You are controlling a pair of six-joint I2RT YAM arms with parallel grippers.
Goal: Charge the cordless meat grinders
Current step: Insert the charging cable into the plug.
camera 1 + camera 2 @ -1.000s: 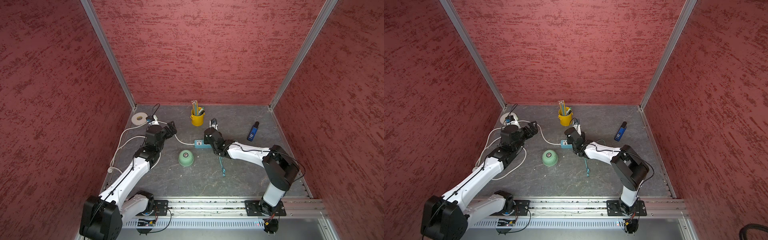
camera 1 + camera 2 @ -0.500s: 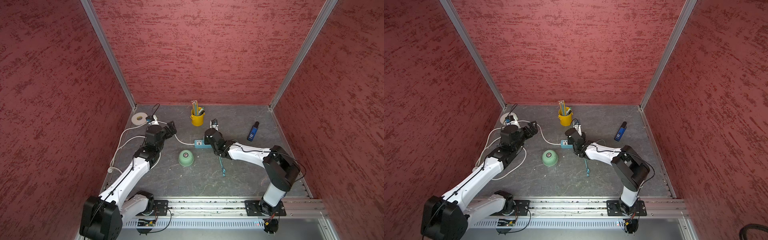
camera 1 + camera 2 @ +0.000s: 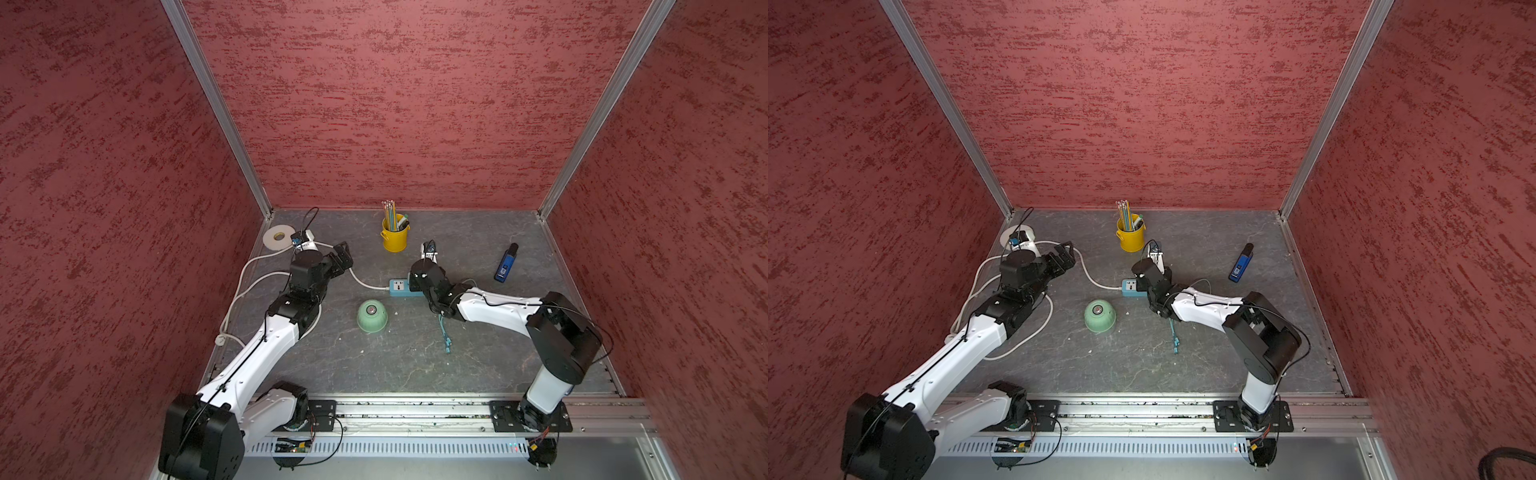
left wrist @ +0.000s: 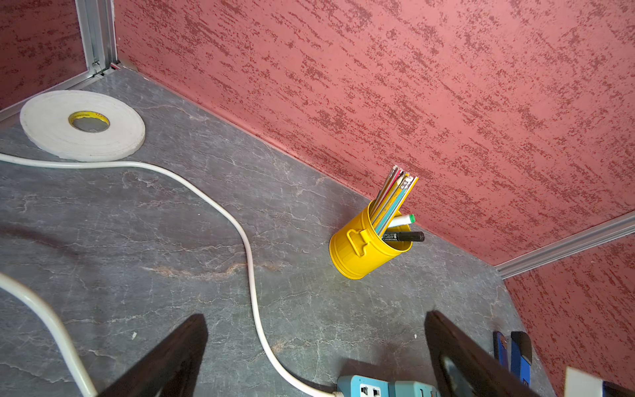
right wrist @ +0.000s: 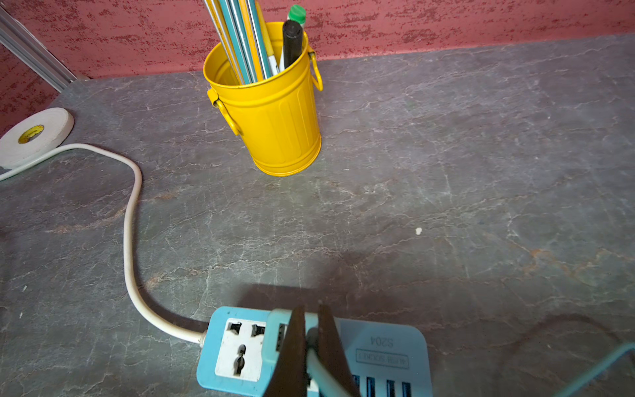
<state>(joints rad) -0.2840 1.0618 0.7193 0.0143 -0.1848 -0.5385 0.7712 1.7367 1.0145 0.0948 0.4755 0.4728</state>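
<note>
Cordless meat grinder (image 3: 372, 316), a pale mint-green dome, sits button-up mid-table between both arms. Mottled red walls (image 3: 395, 104) enclose the grey stone-patterned table (image 3: 478, 365). Left hand (image 3: 344, 254) hovers, jaws wide apart; right hand (image 5: 311, 311) is clamped on a thin teal cable (image 5: 324, 376) at the light-blue power strip (image 5: 388, 354).

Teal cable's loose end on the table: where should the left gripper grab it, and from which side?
Take the plug at the tip of the cable, or just behind it, from straight above, with the jaws across its width. It lies flat on the table, apart from everything else, so a side approach would likely push it. The left gripper is open and empty.
</note>
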